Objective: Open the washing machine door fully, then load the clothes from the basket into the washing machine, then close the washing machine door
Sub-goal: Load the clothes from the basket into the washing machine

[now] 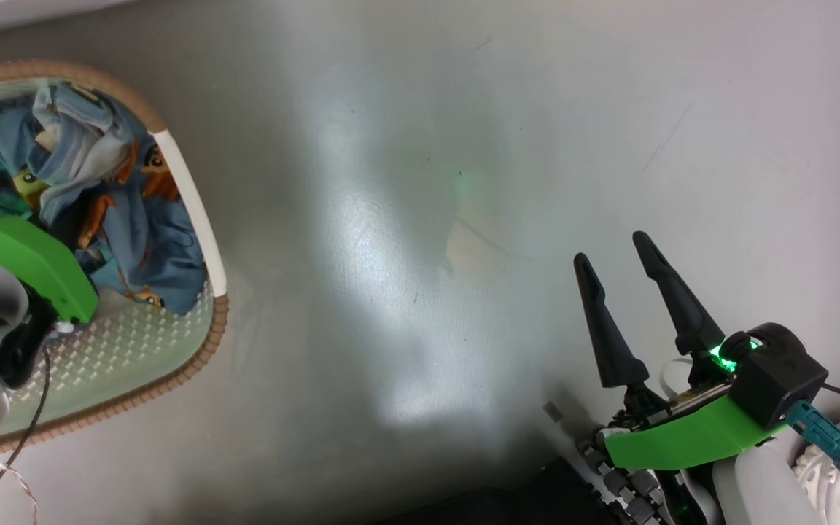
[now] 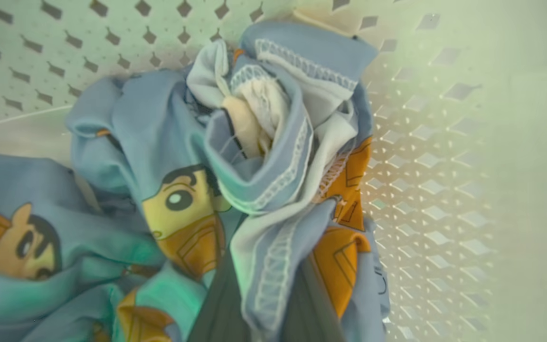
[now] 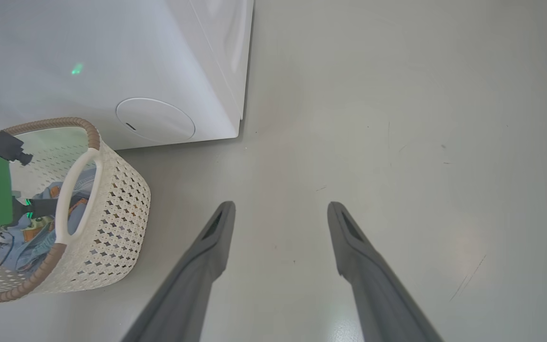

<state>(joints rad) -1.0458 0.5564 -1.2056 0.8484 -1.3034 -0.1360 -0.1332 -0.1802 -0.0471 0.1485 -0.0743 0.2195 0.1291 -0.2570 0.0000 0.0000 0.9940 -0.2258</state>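
Note:
The cream perforated basket (image 1: 194,357) (image 3: 117,209) stands on the floor in front of the washing machine (image 3: 112,52). The clothes (image 1: 128,226) (image 2: 169,142) (image 3: 26,235), light blue with orange cartoon figures, lie bunched inside it. My left gripper (image 2: 264,289) reaches down into the basket and is shut on a fold of the clothes, with its dark fingers (image 2: 216,313) half buried in the fabric. Out over bare floor, well away from the basket, my right gripper (image 1: 609,248) (image 3: 280,205) is open and holds nothing. The washing machine door is out of view.
The grey floor (image 1: 420,219) is glossy and stretches between the basket and my right arm. A round cover (image 3: 155,118) sits low on the washer's white front. The basket's white handle (image 1: 190,211) arches over the clothes. A thin cable (image 1: 26,430) hangs from my left wrist.

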